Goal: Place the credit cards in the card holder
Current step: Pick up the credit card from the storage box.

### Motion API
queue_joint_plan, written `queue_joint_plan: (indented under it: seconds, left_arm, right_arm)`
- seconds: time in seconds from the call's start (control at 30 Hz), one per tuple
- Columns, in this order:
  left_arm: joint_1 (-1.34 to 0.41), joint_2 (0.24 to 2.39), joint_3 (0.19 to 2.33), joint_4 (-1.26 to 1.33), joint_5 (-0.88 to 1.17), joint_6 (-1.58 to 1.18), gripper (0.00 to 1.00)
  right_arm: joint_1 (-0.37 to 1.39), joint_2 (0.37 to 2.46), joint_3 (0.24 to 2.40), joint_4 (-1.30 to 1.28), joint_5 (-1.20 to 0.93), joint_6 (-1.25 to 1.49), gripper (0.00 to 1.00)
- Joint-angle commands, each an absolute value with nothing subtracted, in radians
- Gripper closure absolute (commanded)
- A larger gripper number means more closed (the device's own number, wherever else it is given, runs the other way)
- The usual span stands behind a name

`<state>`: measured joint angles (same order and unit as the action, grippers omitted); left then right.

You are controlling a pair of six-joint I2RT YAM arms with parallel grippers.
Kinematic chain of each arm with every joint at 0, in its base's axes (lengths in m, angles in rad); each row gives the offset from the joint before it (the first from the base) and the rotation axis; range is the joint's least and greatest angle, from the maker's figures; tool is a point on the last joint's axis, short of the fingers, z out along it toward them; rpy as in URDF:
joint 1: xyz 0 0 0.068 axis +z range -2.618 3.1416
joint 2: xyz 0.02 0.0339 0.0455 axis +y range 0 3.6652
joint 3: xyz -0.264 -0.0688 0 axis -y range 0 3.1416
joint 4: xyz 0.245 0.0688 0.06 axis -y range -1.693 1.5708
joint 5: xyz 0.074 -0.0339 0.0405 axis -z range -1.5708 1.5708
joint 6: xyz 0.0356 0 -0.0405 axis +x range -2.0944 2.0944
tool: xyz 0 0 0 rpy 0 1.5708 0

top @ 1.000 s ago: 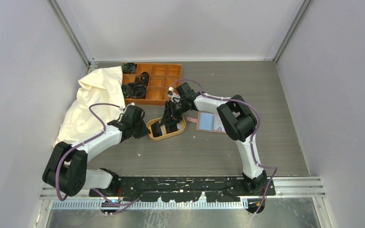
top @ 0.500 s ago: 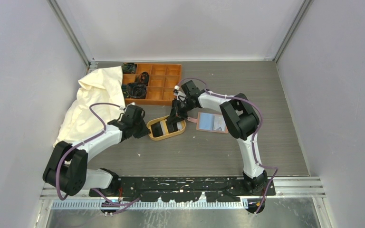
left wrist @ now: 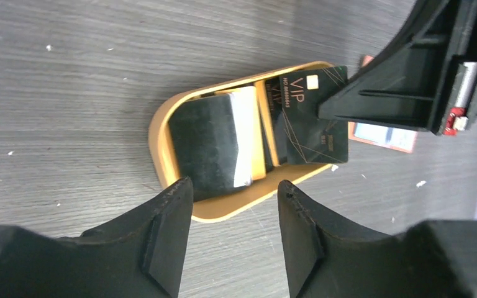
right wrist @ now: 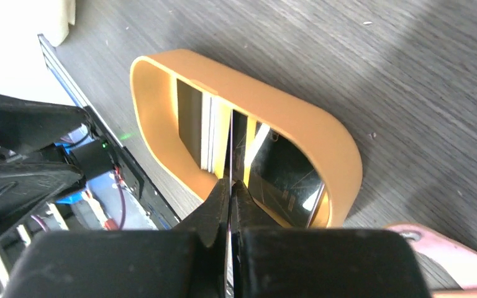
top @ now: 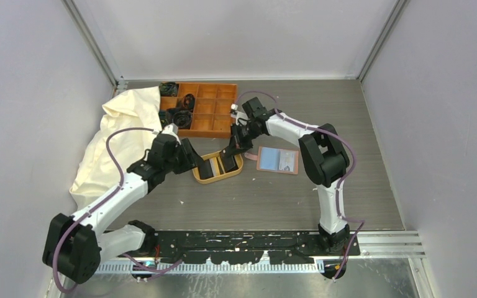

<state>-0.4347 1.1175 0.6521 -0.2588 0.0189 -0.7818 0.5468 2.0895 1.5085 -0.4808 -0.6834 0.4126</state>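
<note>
1. A black plastic VIP card [left wrist: 310, 118] is pinched by the right gripper [right wrist: 230, 186], inside the oval wooden tray [left wrist: 155, 133] mid-table.
2. The left gripper [left wrist: 235, 185] is held parted, empty.
3. A straight lift is advised before transfer to the adjacent reddish-brown leather card holder [top: 278, 160].

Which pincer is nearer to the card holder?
Right. The right pincer, shut on a card, is at the tray's right end, close to the holder; the left pincer is open at the tray's left end.

I read the worktop [top: 360, 186] as matt, grey, wood-grained. Tray [left wrist: 158, 133]: smooth wood, satin finish. Credit cards [left wrist: 208, 146]: glossy black plastic, throwing reflections. Card holder [right wrist: 459, 261] looks like matt leather. Cloth [top: 121, 133]: soft, creased cream fabric. Left claw [left wrist: 235, 186]: matt black plastic.
</note>
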Motion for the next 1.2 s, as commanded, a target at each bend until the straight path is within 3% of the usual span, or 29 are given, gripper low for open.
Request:
queue_joint_plan:
  seconds: [0.0, 0.17, 0.4, 0.77, 0.97, 1.17]
  left_arm:
    - [-0.434, 1.017, 0.664, -0.183, 0.109, -0.676, 0.46]
    - [-0.432, 0.863, 0.571, 0.002, 0.228, -0.632, 0.40]
    - [-0.433, 0.676, 0.387, 0.392, 0.313, -0.780, 0.14]
    - [-0.433, 0.749, 0.615, 0.251, 0.433, -1.005, 0.14]
    - [-0.433, 0.742, 0.649, 0.076, 0.381, -0.945, 0.12]
    - [-0.433, 0.754, 0.419, 0.473, 0.458, -1.044, 0.16]
  right_arm:
    - [0.537, 1.970, 1.550, -0.521, -0.725, 0.272, 0.99]
    - [0.521, 1.893, 1.525, -0.553, -0.815, 0.163, 0.99]
    - [0.463, 1.743, 1.406, -0.492, -0.980, 0.087, 0.99]
    - [0.376, 1.563, 1.212, -0.261, -1.097, 0.175, 0.99]
    - [0.333, 1.503, 1.150, -0.127, -1.144, 0.270, 0.99]
    - [0.326, 1.479, 1.113, -0.055, -1.162, 0.306, 0.99]
